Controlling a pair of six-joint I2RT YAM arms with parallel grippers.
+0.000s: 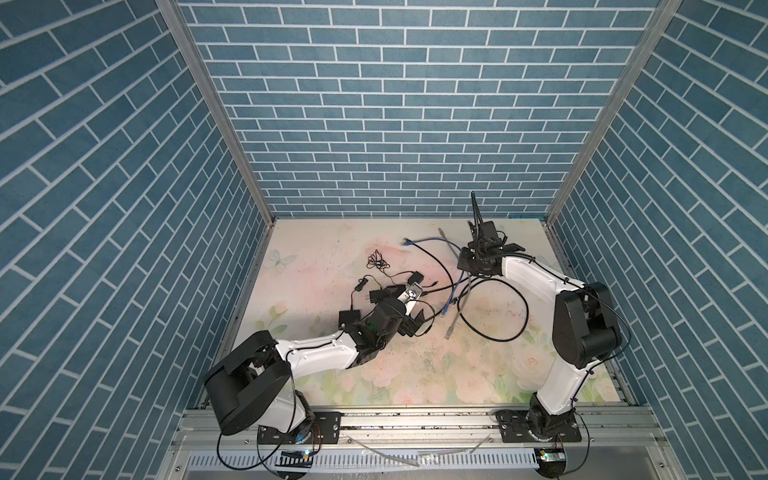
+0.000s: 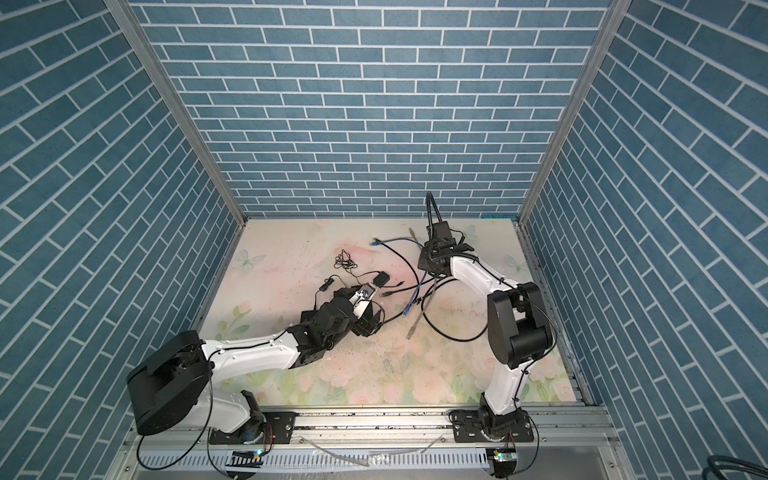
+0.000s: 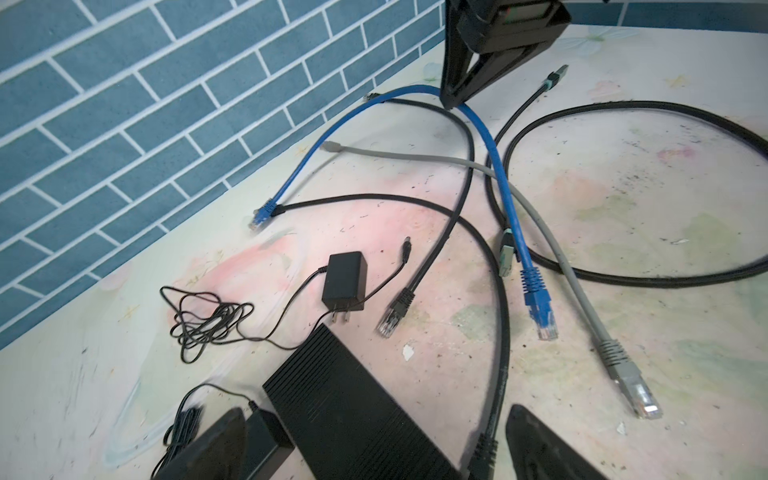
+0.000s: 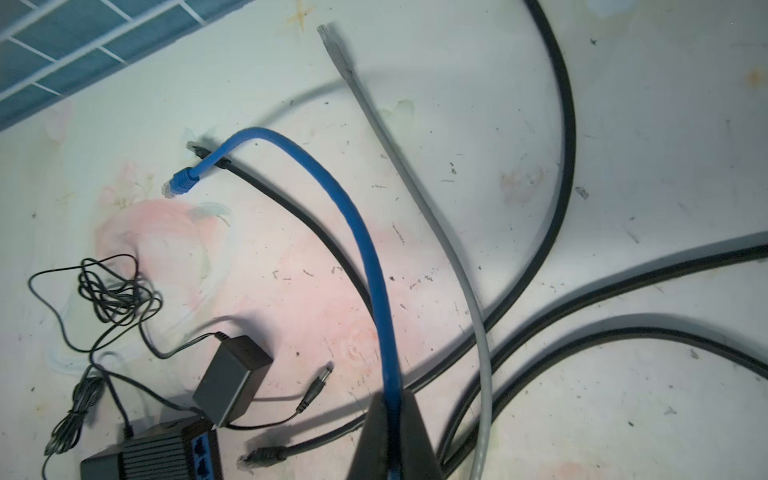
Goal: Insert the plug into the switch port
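Observation:
The switch (image 3: 345,407) is a black ribbed box on the table; its blue ports (image 4: 199,451) show in the right wrist view. My left gripper (image 3: 378,449) is open and well above the table, with nothing between its fingers (image 3: 216,444). My right gripper (image 4: 392,419) is shut on the blue cable (image 4: 365,232) partway along its length, and it also shows in the left wrist view (image 3: 453,99). One blue plug (image 4: 178,185) lies near the back wall. The other blue plug (image 3: 540,307) lies right of the switch. A black plug (image 3: 392,318) rests close to the switch's far end.
A grey cable with its plug (image 3: 636,395) and a long black cable loop (image 3: 623,274) cross the blue cable. A black power adapter (image 3: 345,278), its barrel plug (image 3: 405,249) and a tangle of thin wire (image 3: 208,320) lie beyond the switch. A brick wall (image 3: 166,104) stands behind.

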